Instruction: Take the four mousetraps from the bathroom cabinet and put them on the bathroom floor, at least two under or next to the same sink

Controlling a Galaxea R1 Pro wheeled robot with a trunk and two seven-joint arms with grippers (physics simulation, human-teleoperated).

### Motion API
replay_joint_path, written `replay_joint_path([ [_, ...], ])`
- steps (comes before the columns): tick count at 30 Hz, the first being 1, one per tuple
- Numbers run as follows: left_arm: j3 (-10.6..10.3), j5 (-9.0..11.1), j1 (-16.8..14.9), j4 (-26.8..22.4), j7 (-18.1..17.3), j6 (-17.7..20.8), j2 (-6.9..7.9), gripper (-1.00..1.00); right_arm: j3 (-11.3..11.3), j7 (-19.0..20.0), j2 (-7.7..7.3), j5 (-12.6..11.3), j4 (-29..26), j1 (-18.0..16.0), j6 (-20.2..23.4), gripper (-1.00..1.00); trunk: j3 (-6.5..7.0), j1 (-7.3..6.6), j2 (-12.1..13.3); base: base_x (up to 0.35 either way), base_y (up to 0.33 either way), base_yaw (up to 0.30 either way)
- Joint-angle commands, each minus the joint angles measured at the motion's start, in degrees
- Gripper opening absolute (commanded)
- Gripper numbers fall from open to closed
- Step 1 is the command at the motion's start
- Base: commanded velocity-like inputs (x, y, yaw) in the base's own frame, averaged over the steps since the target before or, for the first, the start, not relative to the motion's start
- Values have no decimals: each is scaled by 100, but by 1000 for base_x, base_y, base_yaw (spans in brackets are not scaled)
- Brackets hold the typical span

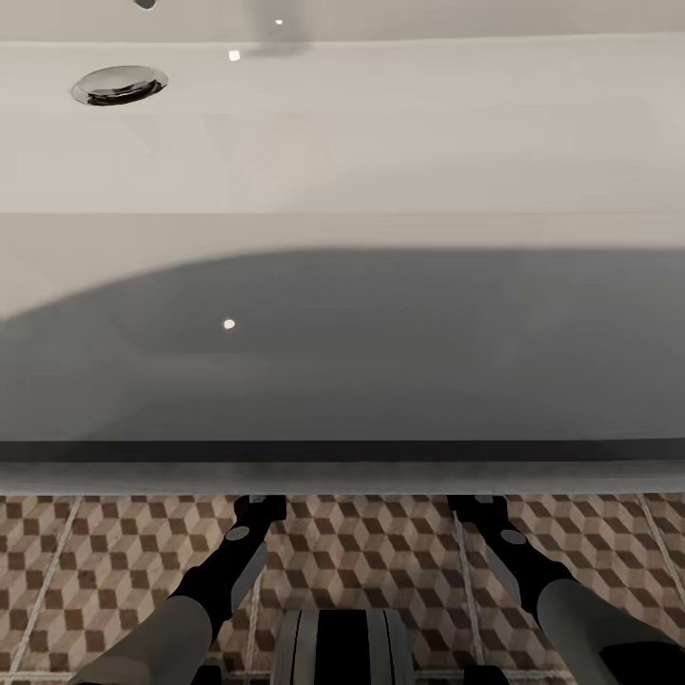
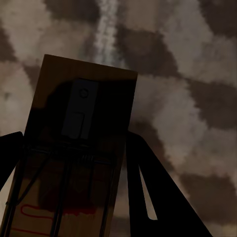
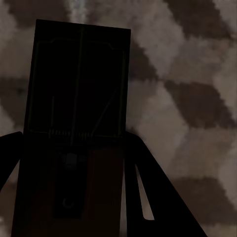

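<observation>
We look down over the wide white sink (image 1: 381,143), its round chrome drain (image 1: 120,85) at far left, with the near part of the basin in grey shadow. Below its front edge runs a strip of the cube-patterned bathroom floor (image 1: 381,557).

At the left of the head view, our left arm (image 1: 214,590) reaches forward and passes under the sink's front edge, so its tip is hidden there. The left wrist view shows the left end effector (image 2: 74,182) with its dark fingers (image 2: 153,192) on either side of a tan mousetrap (image 2: 79,148), clamped on the board; the trap's wire and red mark are visible, and the tiles lie close behind it.

At the right, our right arm (image 1: 533,571) goes under the sink edge likewise. In the right wrist view the right end effector (image 3: 71,187) grips a second mousetrap (image 3: 76,98), deep in shadow, its wire faintly showing, against the same tiles. Whether either trap touches the floor we cannot tell.
</observation>
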Motion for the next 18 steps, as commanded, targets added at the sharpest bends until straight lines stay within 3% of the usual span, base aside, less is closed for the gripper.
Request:
replay_joint_path([
  [1, -49, 41, -3, 4, 47, -18, 9, -100, 49, -14, -3, -75, 4, -3, -21, -100, -3, -1, -1, 0, 0, 0],
  [18, -42, 33, -3, 14, 47, -12, 11, -100, 40, -14, -3, -93, 18, -3, -309, -100, -3, -1, -1, 0, 0, 0],
])
